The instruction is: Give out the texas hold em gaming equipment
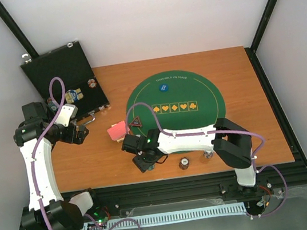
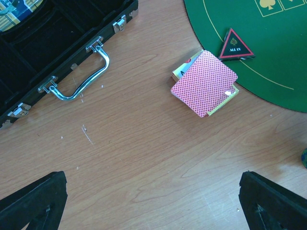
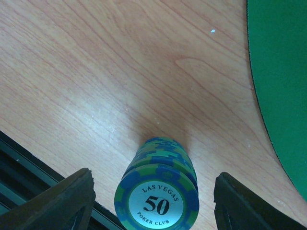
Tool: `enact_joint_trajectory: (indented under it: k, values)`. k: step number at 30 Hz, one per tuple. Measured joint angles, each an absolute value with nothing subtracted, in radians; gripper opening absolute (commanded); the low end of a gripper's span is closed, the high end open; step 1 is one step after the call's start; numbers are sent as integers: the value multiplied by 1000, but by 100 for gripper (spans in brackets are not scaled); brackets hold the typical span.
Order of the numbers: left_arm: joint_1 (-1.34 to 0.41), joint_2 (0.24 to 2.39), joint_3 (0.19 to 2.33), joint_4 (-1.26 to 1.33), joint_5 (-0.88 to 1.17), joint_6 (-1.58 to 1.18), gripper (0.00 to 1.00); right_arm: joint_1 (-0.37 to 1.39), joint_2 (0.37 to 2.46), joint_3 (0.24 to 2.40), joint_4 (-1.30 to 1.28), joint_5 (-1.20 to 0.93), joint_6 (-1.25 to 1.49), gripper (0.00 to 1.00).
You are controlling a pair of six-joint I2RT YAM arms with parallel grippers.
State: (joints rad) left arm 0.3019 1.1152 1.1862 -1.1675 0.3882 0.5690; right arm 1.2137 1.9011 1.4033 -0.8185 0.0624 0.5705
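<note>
Wooden table (image 1: 249, 135) carries the green felt mat (image 1: 195, 85) at upper right and the black case (image 1: 60, 71) at upper left, the left gripper (image 2: 152, 182) gaping wide over bare wood below the red-backed playing cards (image 2: 205, 82) (at the mat's edge, beside the triangle marker (image 2: 236, 45)), the right gripper (image 3: 153, 173) spread around, not touching, a blue-green poker chip stack (image 3: 157, 201) at bottom centre.

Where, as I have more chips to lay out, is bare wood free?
Free: the wood right of the green mat, out to the table edge, and the patch between the case and the cards. Crowded: the mat's left rim with the triangle marker, and the near edge with chip stacks.
</note>
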Motion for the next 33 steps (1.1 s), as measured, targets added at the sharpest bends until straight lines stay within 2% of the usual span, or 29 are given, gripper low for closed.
enact_joint_trajectory:
  k: [16, 33]
  values:
    - [302, 1117, 1186, -1168, 388, 570, 100, 1214, 1913, 1388, -808, 59, 574, 54]
    - [302, 1117, 1186, -1168, 389, 574, 100, 1214, 1913, 1386, -798, 61, 585, 23]
